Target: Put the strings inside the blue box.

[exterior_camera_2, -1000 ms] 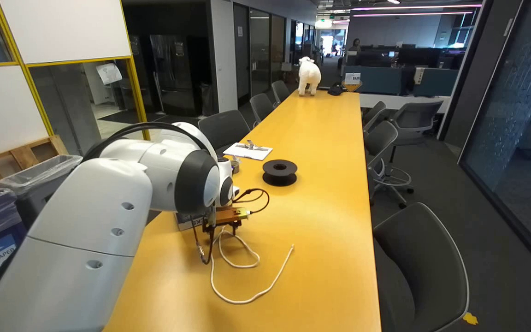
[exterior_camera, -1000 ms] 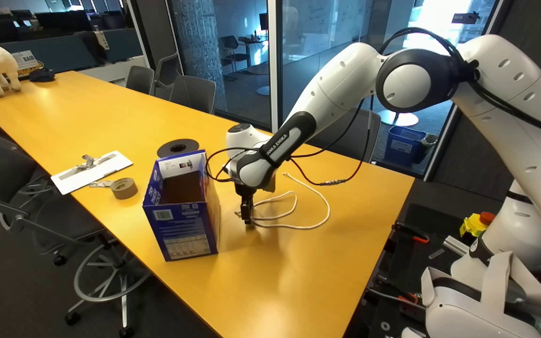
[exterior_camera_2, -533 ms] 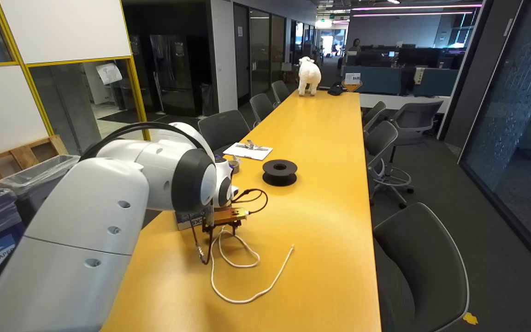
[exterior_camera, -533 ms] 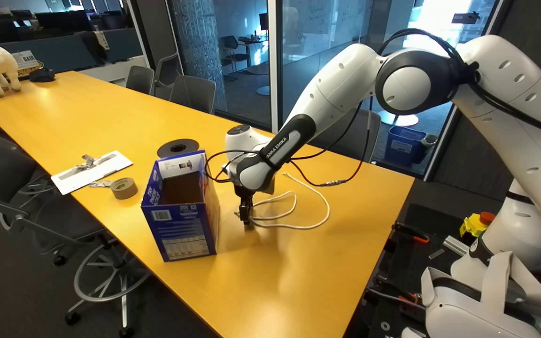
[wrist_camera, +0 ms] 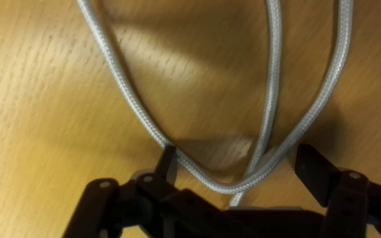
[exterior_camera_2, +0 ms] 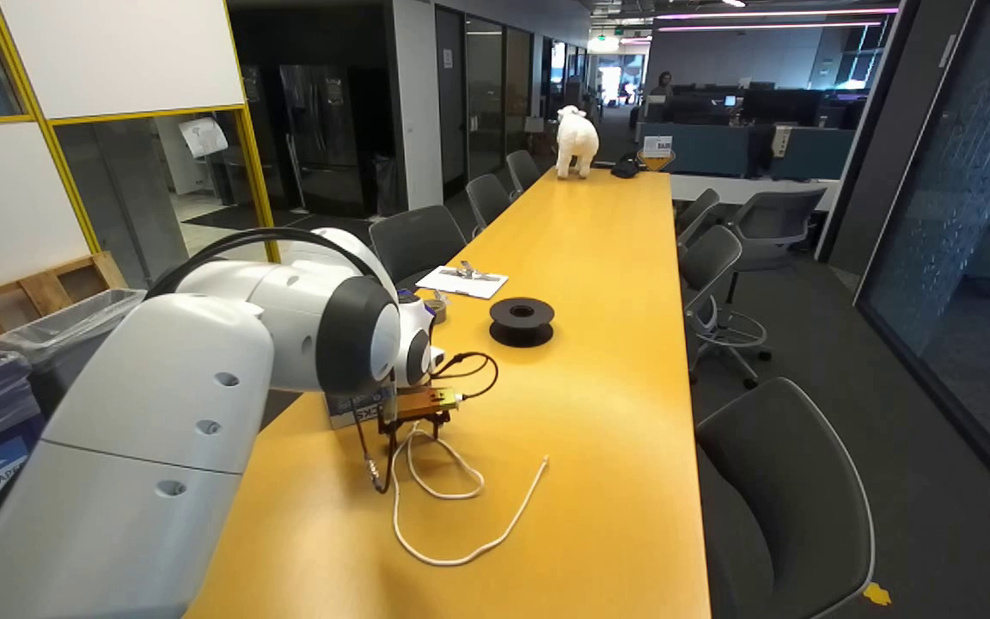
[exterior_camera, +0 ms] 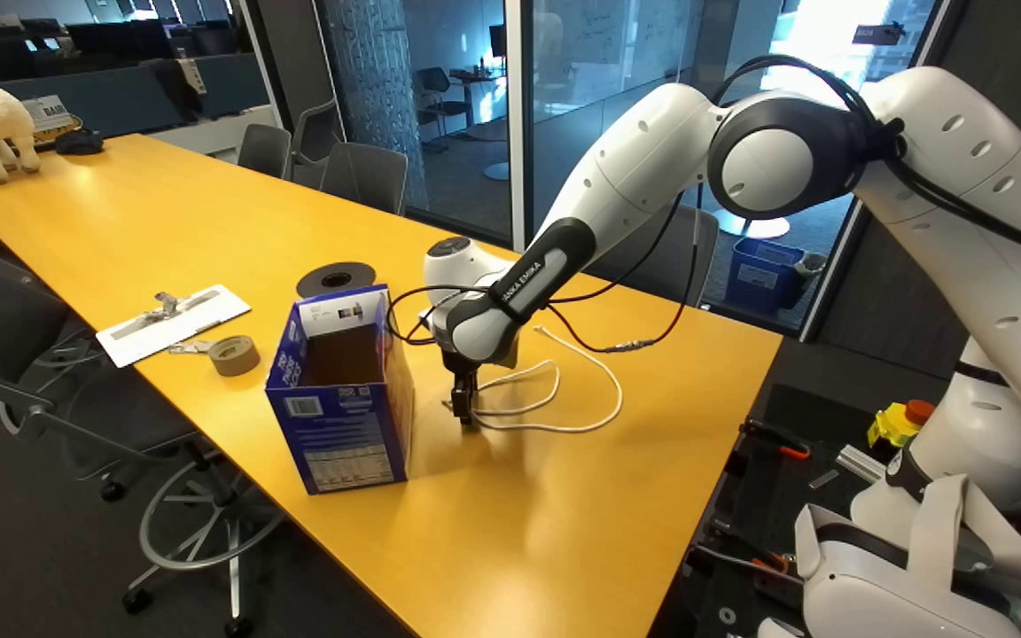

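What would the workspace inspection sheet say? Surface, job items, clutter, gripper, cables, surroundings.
Surface: yellow table, shiny with glare.
Job items: string looped on the table; blue box upright, top open.
Clutter: black spool, tape roll, clipboard, plush animal at far end.
Gripper: open, low at the table; string between its jaws, not gripped.
Cables: black cables loop along the arm; one hangs near the string, clearance unclear.
Surroundings: chairs along both sides, glass panels.

A clipboard [exterior_camera_2: 461, 284], brown tape [exterior_camera: 234, 356], a spool [exterior_camera_2: 522, 326] — and a plush sheep [exterior_camera_2: 577, 139] — share the table [exterior_camera_2: 607, 430].

Gray chairs [exterior_camera_2: 416, 242] flank a long yellow table [exterior_camera_2: 589, 249].
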You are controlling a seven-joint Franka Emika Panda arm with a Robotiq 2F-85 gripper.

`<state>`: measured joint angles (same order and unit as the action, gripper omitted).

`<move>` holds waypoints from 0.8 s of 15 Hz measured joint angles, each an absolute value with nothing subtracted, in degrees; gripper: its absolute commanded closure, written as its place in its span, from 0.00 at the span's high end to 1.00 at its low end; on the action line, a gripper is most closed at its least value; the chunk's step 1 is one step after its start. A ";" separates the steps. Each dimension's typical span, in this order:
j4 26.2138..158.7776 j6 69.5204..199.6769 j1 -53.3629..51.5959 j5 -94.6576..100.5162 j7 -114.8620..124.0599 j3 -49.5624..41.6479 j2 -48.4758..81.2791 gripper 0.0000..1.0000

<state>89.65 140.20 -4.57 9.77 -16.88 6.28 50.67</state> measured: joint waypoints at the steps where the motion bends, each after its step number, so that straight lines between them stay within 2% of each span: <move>1: 89.64 140.10 -4.57 9.77 -16.71 6.26 50.63 0.54; 7: 89.44 137.80 -4.99 9.77 -15.37 6.26 50.20 0.09; 10: 89.30 136.42 -5.07 9.77 -14.94 6.26 50.20 0.01; 12: 89.30 135.49 -5.08 9.77 -14.77 6.26 50.23 0.02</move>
